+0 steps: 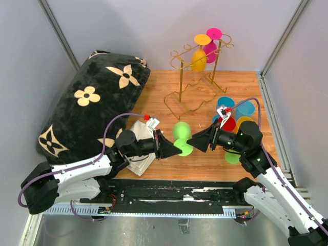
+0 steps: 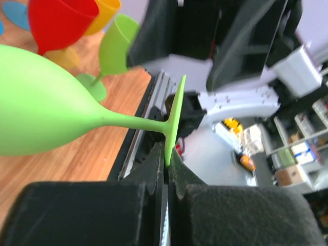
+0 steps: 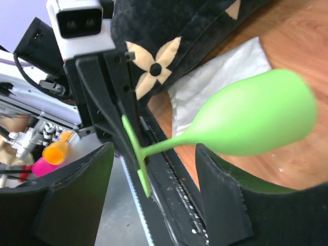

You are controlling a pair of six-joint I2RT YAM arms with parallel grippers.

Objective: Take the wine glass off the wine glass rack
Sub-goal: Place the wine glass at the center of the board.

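A green wine glass [image 1: 181, 132] hangs in the air over the table's front, between my two grippers. My left gripper [image 1: 179, 149] is shut on the rim of its flat foot; in the left wrist view the foot [image 2: 174, 115] stands edge-on, pinched between the jaws of the left gripper [image 2: 167, 154]. My right gripper [image 1: 191, 142] is open, and in the right wrist view its fingers [image 3: 225, 189] stand apart on either side of the stem of the green glass [image 3: 256, 120] without touching it. The gold wine glass rack [image 1: 195, 77] stands at the back, with a yellow glass [image 1: 199, 59] and a magenta glass [image 1: 210, 48] hanging from it.
A black flowered pillow [image 1: 87, 107] fills the left side. A white cloth [image 1: 141, 148] lies under the left arm. A cluster of red, blue, teal and orange glasses [image 1: 230, 115] sits at the right, with another green glass [image 1: 233, 156] beside the right arm.
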